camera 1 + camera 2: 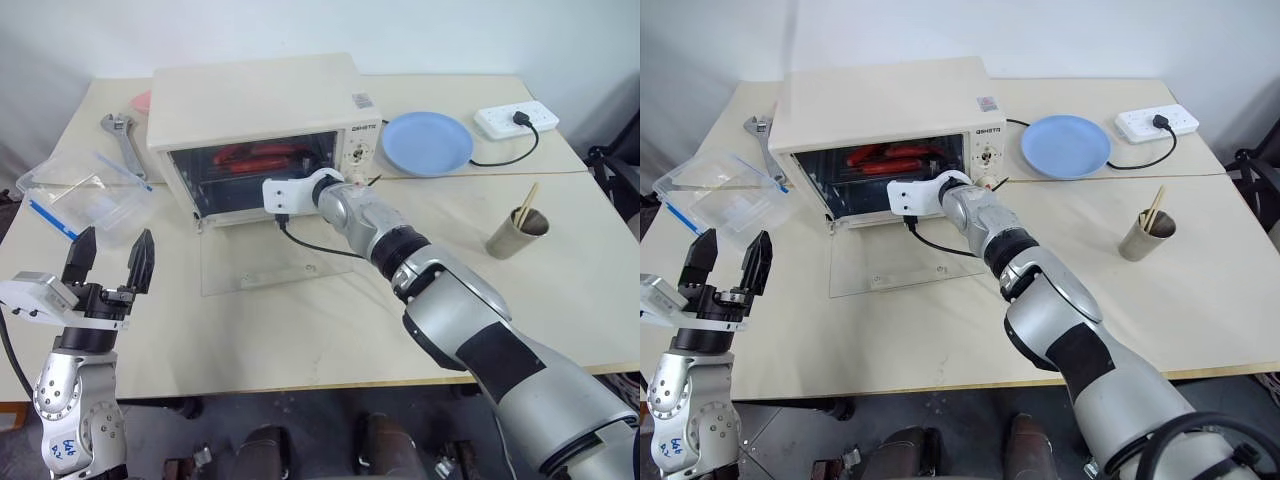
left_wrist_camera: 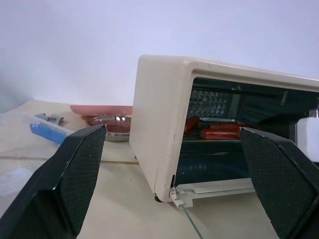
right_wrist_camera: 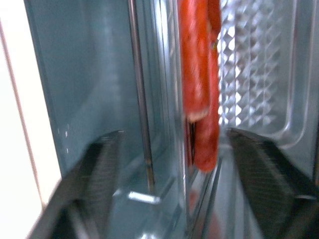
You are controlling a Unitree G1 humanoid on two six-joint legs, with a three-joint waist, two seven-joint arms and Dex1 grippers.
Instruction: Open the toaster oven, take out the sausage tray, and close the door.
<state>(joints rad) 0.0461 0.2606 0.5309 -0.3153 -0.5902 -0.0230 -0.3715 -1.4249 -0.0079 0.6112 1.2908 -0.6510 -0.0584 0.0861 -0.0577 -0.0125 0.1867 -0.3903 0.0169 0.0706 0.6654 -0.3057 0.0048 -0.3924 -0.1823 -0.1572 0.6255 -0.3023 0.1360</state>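
While the door point(image 1: 262, 262) lies folded flat on the table point(image 1: 560, 230) in front of the toaster oven point(image 1: 255, 105), the right gripper point(image 3: 169, 144) reaches into the open mouth of the oven. Seen from the right wrist, its two black fingers point(image 3: 92, 179) stand apart, one on each side of the edge of the sausage tray point(image 3: 197, 149), with the red sausages point(image 3: 199, 74) just ahead of them; the jaws hold nothing, and I cannot tell whether either finger touches the tray. The tray sits inside the oven on its rack, near the middle of the cavity. The left gripper point(image 1: 112, 262) hangs well to the left of the oven, near the table's front edge, jaws spread wide and empty, pointing up and forward. A clear plastic box point(image 1: 85, 195) lies just beyond it, and a wrench point(image 1: 122, 140) lies by the oven's left side. A blue plate point(image 1: 428, 142), a white power strip point(image 1: 515, 120) and a cup with chopsticks point(image 1: 518, 232) stand to the right.
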